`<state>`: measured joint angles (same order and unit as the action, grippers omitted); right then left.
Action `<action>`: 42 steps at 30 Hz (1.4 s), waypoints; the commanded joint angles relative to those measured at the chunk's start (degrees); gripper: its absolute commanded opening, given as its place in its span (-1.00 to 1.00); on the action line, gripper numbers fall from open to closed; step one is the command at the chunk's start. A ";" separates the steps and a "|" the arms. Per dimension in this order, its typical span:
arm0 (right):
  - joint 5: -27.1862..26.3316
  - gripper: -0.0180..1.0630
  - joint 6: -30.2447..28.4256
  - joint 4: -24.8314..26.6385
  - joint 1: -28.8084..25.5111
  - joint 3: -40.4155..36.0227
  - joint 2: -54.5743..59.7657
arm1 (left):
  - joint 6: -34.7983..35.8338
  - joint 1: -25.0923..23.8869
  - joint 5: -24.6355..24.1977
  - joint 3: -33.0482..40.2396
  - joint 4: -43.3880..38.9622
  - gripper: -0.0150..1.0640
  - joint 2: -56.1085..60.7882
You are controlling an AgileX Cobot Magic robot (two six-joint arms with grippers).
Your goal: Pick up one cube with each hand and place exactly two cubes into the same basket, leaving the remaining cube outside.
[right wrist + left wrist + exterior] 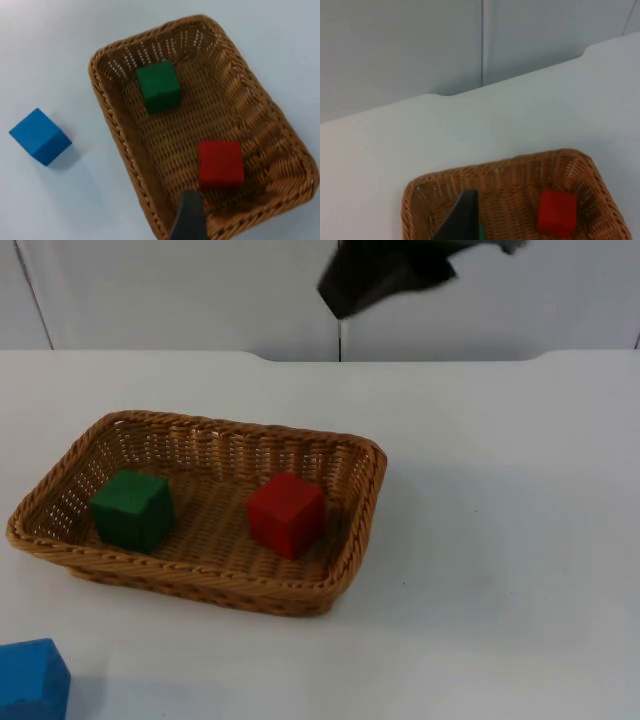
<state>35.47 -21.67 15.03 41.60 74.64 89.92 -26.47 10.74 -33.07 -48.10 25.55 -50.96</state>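
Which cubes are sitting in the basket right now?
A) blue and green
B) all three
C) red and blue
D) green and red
D: the green cube and the red cube lie apart inside the wicker basket, while the blue cube sits on the white table outside it, as the right wrist view confirms.

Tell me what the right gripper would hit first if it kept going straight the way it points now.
Judging by the right wrist view, the right gripper's black fingertip points into the woven wicker basket, just short of the red cube. It would probably meet the basket's floor or that cube first; depth is unclear.
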 commanded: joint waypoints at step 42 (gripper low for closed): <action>-3.83 0.19 6.02 1.88 0.29 -36.08 -46.81 | 11.51 -0.11 -17.44 13.48 -9.12 0.80 36.16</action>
<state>31.61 -16.03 16.59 41.60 40.00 45.20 -16.80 10.74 -49.44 -35.91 17.96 -17.04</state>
